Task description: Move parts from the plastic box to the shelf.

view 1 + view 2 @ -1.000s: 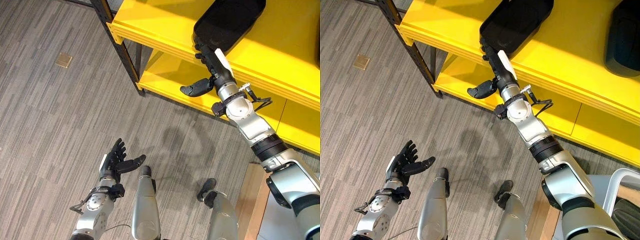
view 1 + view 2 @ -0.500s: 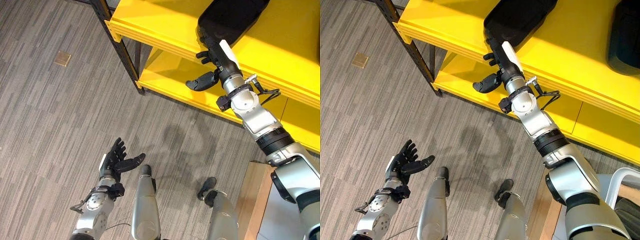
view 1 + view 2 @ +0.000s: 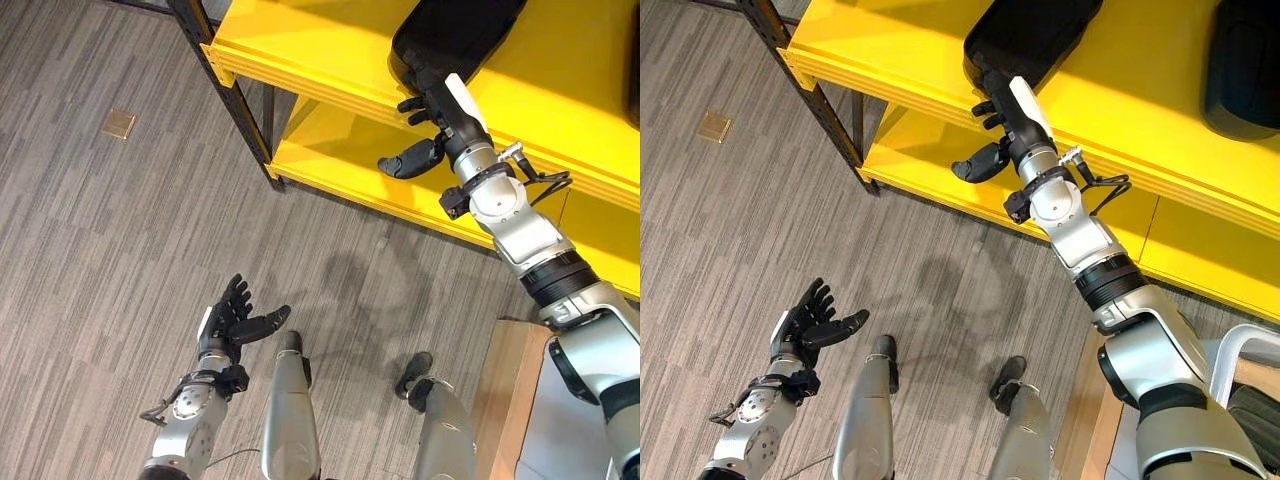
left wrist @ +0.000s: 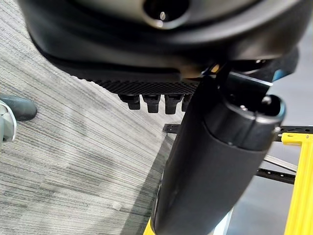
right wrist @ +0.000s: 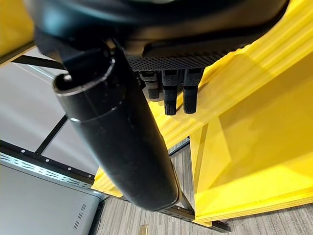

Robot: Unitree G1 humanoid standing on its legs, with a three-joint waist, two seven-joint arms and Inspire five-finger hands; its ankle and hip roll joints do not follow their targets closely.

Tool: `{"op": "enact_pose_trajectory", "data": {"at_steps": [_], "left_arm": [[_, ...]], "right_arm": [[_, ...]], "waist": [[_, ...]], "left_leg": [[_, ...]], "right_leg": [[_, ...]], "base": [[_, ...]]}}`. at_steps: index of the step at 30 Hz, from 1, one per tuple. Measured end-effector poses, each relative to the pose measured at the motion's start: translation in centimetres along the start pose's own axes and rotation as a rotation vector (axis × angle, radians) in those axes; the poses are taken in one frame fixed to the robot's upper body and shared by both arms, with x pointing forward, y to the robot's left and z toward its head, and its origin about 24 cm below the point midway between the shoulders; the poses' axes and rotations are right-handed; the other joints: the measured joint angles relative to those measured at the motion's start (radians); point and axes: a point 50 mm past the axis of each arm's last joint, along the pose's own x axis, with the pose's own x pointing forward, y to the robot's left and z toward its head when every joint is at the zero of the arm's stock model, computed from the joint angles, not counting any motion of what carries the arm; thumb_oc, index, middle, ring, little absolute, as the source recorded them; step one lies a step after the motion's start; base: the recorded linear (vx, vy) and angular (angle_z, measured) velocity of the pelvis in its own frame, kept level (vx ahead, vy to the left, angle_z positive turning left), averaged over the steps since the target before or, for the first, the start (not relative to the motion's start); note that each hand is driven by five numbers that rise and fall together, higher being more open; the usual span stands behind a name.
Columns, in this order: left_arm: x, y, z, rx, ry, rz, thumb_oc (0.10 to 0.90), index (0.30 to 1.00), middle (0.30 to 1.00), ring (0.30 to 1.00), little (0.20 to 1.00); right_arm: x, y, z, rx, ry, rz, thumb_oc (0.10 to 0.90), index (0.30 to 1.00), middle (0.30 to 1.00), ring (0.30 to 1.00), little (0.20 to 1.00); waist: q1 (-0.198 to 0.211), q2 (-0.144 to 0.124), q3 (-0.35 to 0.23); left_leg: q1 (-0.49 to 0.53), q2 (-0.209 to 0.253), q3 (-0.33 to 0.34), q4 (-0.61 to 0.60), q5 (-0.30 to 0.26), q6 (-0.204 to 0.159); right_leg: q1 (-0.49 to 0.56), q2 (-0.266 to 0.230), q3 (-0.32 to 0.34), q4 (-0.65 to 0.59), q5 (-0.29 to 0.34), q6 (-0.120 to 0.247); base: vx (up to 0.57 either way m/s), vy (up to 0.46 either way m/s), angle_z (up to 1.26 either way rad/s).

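Yellow shelf (image 3: pixel 300 60), two tiers on a dark metal frame, occupying the upper right of the head views above grey wood-grain floor (image 3: pixel 120 230). Black part (image 3: pixel 455 35), a smooth dark shell-shaped piece, lying flat on the top tier at the upper centre-right of the frame, its near end just at the shelf's front edge. Second black part (image 3: pixel 1240 65) resting on the same tier at the far upper right, well apart from the first. Right hand (image 3: pixel 432 105) reaching up to the front edge of the top tier, fingers extended against the near end of the first part, thumb hanging apart below the shelf lip; fingers straight, gripping nothing. Left hand (image 3: pixel 232 320) at the lower left of the frame over the floor, palm facing inward, fingers spread and relaxed, empty. Small brass floor plate (image 3: pixel 119 123) at the upper left
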Motion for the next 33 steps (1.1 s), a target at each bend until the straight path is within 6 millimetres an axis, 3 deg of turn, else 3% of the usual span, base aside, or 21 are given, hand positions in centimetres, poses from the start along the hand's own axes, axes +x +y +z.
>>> {"op": "enact_pose_trajectory", "data": {"at_steps": [5,14,33], "left_arm": [[0.00,0.01,0.00,0.000,0.000,0.000,0.900,1.000,1.000,1.000,1.000],[0.33,-0.20,0.43,-0.002,-0.015,-0.008,0.900,1.000,1.000,1.000,1.000],[0.34,-0.15,0.45,-0.002,-0.016,-0.006,0.900,1.000,1.000,1.000,1.000]], "right_arm": [[-0.18,-1.12,-0.36,-0.011,0.011,-0.018,0.900,1.000,1.000,1.000,1.000],[-0.13,-1.11,0.12,0.099,0.001,-0.020,0.900,1.000,1.000,1.000,1.000],[-0.16,-1.30,0.03,0.107,0.006,-0.024,0.900,1.000,1.000,1.000,1.000]], "waist": [[-0.003,0.000,0.000],[-0.003,0.000,0.000],[-0.004,0.000,0.000]], "left_leg": [[0.000,0.001,0.000,0.002,0.000,0.000],[0.002,0.002,0.001,0.001,0.000,0.000],[0.002,0.001,-0.001,0.005,0.000,0.000]], "right_leg": [[0.000,0.002,0.000,-0.001,0.002,-0.001],[0.001,0.003,0.001,0.002,0.005,-0.002],[0.015,0.005,0.000,-0.015,0.019,0.000]], "base": [[0.00,0.000,0.00],[0.00,0.000,0.00],[0.00,0.000,0.00]]}}
